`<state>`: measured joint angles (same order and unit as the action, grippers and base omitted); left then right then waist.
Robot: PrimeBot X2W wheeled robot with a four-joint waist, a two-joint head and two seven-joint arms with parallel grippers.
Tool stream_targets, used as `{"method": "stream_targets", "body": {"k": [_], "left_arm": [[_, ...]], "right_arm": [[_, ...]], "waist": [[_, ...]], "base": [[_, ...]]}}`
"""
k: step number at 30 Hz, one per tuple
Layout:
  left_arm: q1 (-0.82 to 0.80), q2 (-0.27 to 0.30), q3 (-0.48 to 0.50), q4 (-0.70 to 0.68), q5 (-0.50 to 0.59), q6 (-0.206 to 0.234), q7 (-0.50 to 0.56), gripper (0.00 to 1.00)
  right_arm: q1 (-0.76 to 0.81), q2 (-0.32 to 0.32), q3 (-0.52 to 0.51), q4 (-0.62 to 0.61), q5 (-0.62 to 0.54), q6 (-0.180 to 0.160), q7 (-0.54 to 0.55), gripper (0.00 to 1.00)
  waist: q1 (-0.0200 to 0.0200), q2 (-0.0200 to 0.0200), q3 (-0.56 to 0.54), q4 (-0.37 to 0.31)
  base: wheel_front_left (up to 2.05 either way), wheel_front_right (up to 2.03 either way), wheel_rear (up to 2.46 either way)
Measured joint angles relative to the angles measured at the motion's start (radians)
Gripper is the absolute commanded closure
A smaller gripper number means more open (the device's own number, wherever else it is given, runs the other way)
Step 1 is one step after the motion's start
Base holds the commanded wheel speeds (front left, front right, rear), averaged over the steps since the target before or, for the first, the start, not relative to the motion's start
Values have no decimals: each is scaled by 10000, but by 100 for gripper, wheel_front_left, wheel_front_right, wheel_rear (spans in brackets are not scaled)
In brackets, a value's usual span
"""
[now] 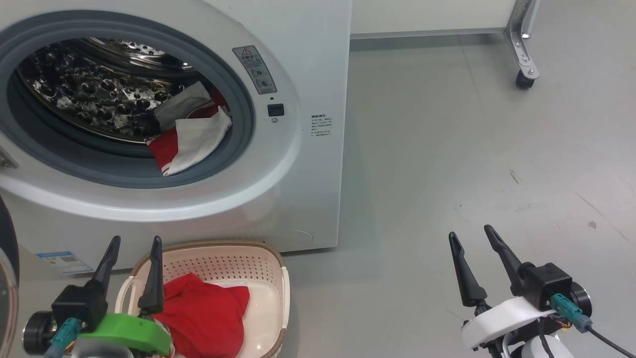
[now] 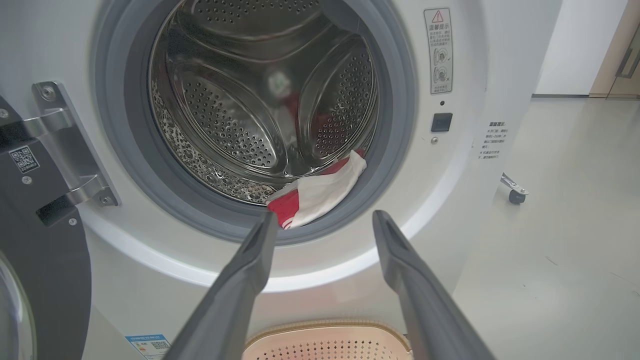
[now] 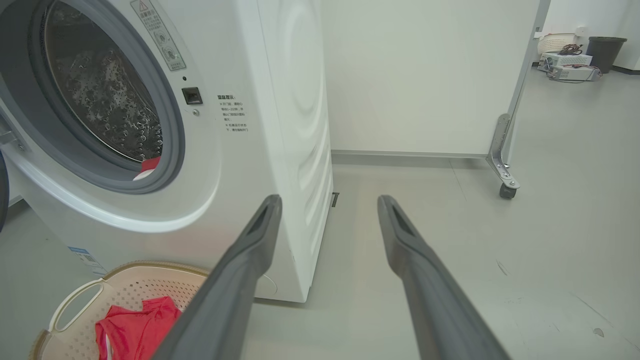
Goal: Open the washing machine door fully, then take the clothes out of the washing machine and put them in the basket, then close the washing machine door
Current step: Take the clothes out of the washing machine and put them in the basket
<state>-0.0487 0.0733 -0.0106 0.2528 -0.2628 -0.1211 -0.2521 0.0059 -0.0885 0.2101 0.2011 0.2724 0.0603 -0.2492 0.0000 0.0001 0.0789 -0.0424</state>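
At the far left, the door (image 1: 7, 258) stands swung open, and in the head view we see just its dark edge at 9 o'clock of the basket. The left gripper (image 1: 136, 241) hangs over the near-left part of the basket (image 1: 280, 271), its jaws wide apart and holding nothing. One red piece (image 1: 203, 313) lies inside the basket.

In the washer (image 1: 308, 74), a red and white garment (image 1: 191, 136) sits at about 4 o'clock of the drum mouth and lies over the grey seal (image 1: 238, 99). Its long axis runs from 1 o'clock down to 7 o'clock in the head view, and the lower corner points down toward the basket.

The right gripper (image 1: 471, 231) is well apart at 3 o'clock, above bare floor (image 1: 447, 149), also with jaws apart and empty.

I judge the unloading step is in hand, and the door is not to be closed yet. The next move calls for the left gripper to rise toward 12 o'clock, enter the mouth, close on the hanging corner and lift it clear of the seal.
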Motion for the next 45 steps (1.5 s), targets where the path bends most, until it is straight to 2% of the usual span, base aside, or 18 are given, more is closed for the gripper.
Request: {"method": "stream_targets", "body": {"k": [16,45], "left_arm": [[454,-50,-184,-612,12,0,0,0],[846,-67,-295,-803,71,0,0,0]], "right_arm": [[56,13,13,-27,0,4,0,0],[183,15,90,-21,0,90,0,0]], "waist": [[0,0,-72,-24],[0,0,-135,-124]], "base": [[0,0,0],[0,0,0]]}}
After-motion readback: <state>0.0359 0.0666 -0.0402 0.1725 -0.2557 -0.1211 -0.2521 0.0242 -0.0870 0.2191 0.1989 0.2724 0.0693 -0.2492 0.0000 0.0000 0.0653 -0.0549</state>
